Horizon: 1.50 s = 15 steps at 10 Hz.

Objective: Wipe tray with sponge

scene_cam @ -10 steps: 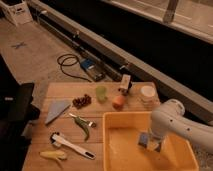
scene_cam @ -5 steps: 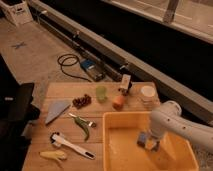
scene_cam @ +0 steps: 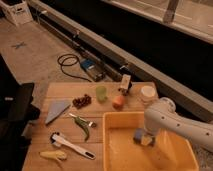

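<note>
Gripper point(scene_cam: 143, 140) inside yellow tray point(scene_cam: 116, 155), near right of table; finger state cannot tell. Blue-grey sponge point(scene_cam: 137, 135) at gripper tip. Green cup point(scene_cam: 101, 93), orange fruit point(scene_cam: 118, 102) just beyond tray's far rim.

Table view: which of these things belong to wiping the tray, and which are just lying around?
In the job:
tray
sponge, inside the tray
gripper, down in the tray at the sponge

Lying about on the table:
grey wedge
grapes
green cup
orange fruit
green pepper
banana
</note>
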Available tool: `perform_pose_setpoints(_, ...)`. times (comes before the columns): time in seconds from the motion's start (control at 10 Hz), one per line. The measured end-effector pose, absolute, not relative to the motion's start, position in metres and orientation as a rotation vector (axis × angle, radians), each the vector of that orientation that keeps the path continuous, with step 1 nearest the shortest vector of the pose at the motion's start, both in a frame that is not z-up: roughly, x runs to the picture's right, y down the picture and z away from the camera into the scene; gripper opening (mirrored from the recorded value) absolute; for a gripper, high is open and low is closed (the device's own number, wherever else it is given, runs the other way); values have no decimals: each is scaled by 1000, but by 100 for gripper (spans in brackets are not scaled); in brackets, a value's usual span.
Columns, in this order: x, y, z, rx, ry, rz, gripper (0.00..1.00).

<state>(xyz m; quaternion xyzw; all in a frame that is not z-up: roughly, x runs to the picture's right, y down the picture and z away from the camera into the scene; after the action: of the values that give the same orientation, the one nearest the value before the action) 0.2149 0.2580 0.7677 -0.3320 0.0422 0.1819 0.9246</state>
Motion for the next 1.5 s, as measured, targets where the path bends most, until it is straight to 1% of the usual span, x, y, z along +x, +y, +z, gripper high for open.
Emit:
perform_pose_setpoints(0.2, 205, 262, 763, -702, 41, 357, 0)
perform_pose_setpoints(0.5, 204, 280, 739, -736, 14, 365, 0)
perform_pose_setpoints(0.7, 216, 300, 721, -771, 34, 386, 0)
perform_pose_setpoints(0.8, 221, 303, 719, -777, 48, 394, 0)
perform_pose_setpoints(1.1, 264, 302, 734, -780, 126, 459, 0)
perform_pose_setpoints(1.3, 278, 285, 757, -763, 156, 487, 0)
perform_pose_setpoints(1.5, 276, 269, 769, -738, 153, 487, 0)
